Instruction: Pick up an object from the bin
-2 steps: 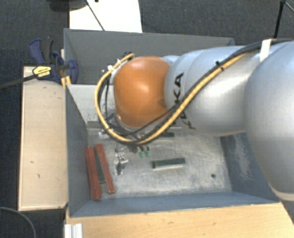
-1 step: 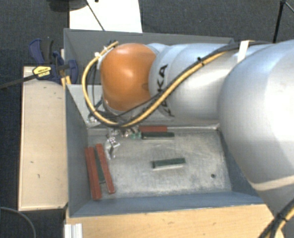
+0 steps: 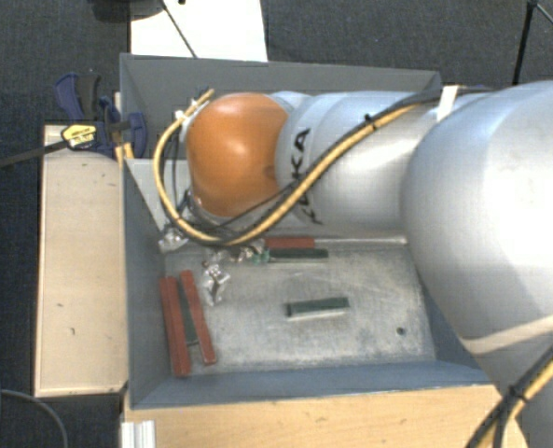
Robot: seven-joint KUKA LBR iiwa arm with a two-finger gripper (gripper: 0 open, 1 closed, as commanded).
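While the arm (image 3: 369,166) reaches in from the right, I log the bin (image 3: 276,381) as it lies under the camera.

Arm: its orange cover (image 3: 231,152) sits over the back left part of the bin, with a yellow and black cable (image 3: 351,143) looped round it and running back along the arm. The gripper (image 3: 214,286) hangs below the cover, low over the grey floor on the left side. I cannot tell whether the gripper is wide or narrow; from this angle its metal tip is small and partly under the cable loop.

Nearest things: three long thin pieces lie side by side along the left wall, running from back to front. These are an outer red stick (image 3: 173,329) next to the wall, a dark strip (image 3: 188,323) in the middle, and an inner red stick (image 3: 200,320) on the side toward the gripper. The gripper is just beside the back end of the inner red stick, to its right. I cannot tell whether it touches it.

Other things: a green bar (image 3: 318,308) lies flat near the middle of the floor, well apart from the gripper. A red bar (image 3: 288,244) lies further back, partly under the arm, with a thin green piece (image 3: 299,254) just in front of it. A dark speck (image 3: 400,331) sits toward the right.
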